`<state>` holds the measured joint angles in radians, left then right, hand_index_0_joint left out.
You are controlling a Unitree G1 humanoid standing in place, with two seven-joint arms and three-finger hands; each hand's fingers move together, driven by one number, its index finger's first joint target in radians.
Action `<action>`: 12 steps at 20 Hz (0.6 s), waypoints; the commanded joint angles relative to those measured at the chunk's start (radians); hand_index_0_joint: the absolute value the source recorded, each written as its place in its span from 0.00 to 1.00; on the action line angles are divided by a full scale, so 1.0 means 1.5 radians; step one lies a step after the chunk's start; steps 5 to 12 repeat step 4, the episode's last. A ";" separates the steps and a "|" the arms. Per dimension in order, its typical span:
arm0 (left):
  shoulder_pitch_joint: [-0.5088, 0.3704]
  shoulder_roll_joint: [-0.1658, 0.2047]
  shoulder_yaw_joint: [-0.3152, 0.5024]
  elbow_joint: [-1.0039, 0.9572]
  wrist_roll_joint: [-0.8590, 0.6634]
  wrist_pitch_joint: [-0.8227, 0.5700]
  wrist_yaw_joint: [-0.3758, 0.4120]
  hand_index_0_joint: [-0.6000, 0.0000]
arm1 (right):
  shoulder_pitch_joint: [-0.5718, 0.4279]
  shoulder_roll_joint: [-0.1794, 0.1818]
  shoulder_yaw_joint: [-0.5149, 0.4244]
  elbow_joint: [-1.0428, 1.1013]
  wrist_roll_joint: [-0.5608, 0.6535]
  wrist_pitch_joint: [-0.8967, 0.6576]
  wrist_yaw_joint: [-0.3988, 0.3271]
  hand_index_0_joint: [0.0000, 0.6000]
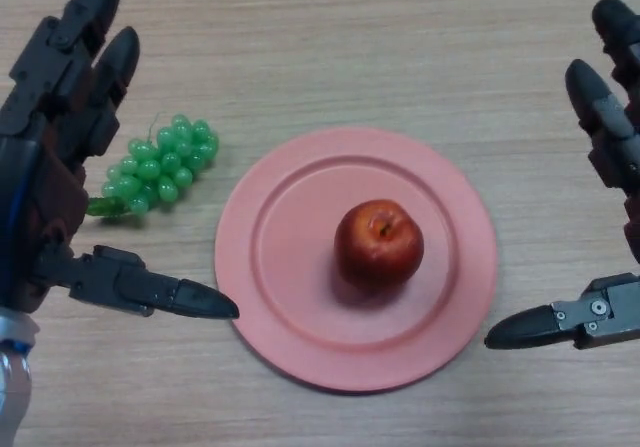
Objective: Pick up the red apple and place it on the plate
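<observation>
The red apple (pixel 378 244) stands upright on the pink plate (pixel 290 217), slightly right of the plate's middle. My left hand (pixel 45 177) hovers at the left edge with its fingers straight and its thumb stretched toward the plate's left rim. On the right edge my right hand (pixel 612 147) mirrors it, fingers straight, thumb pointing at the plate's right rim. Neither hand touches the apple or the plate.
A bunch of green grapes (pixel 160 165) lies on the wooden table (pixel 400 47) just left of the plate, well below my left hand's fingers.
</observation>
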<state>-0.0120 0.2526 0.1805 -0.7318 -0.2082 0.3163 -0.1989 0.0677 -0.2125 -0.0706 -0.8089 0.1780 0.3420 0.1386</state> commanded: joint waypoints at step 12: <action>-0.008 0.016 0.033 -0.039 0.002 -0.084 0.021 1.00 | 0.000 -0.008 -0.014 -0.048 -0.020 -0.072 0.016 0.00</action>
